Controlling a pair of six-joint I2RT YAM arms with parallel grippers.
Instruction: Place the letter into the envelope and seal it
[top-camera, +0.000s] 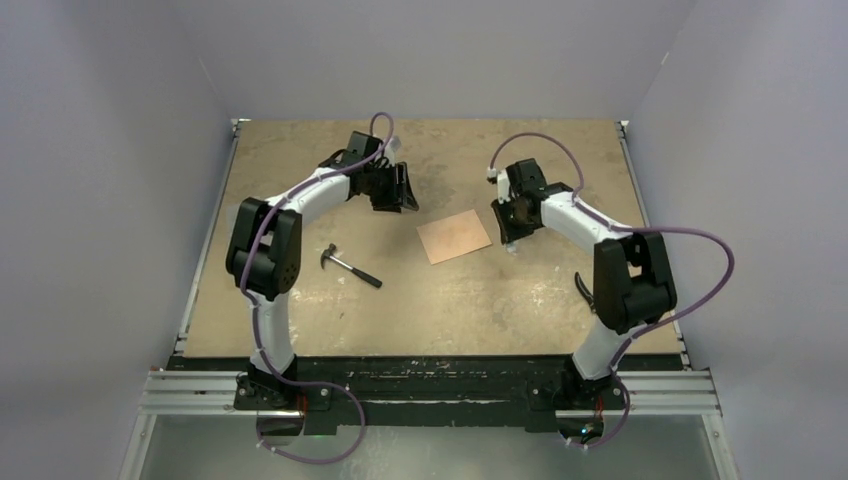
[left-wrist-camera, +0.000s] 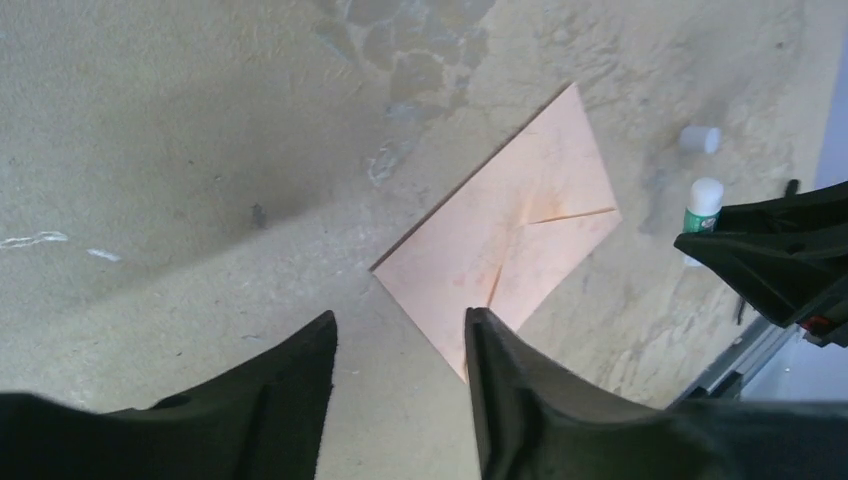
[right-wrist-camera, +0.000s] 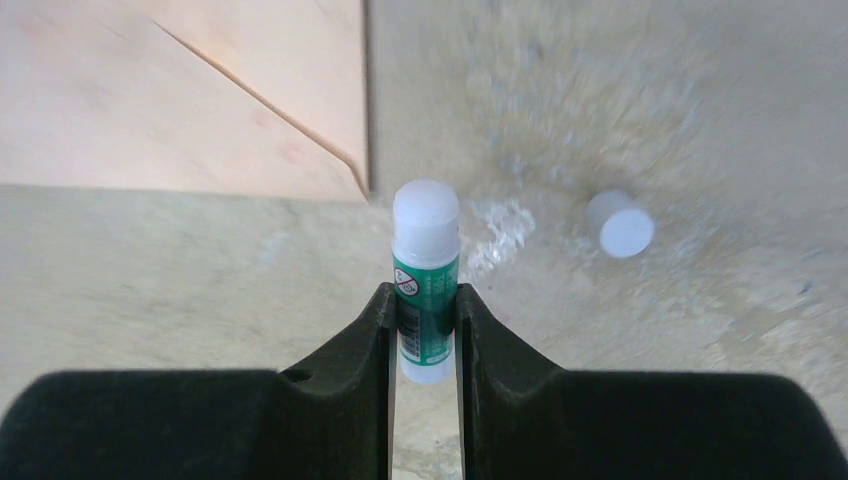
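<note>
We count five things on the tabletop (top-camera: 300, 330): one salmon-pink envelope (top-camera: 455, 238), one green-labelled glue stick (right-wrist-camera: 426, 285), one loose white cap (right-wrist-camera: 620, 224), one small black-handled hammer (top-camera: 349, 266), and one black curved tool.

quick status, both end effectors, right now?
Left end effector: open, nothing between its fingers.
Right end effector: closed on the glue stick.

Salmon envelope (top-camera: 455, 238) lies flat, flap closed.
</note>
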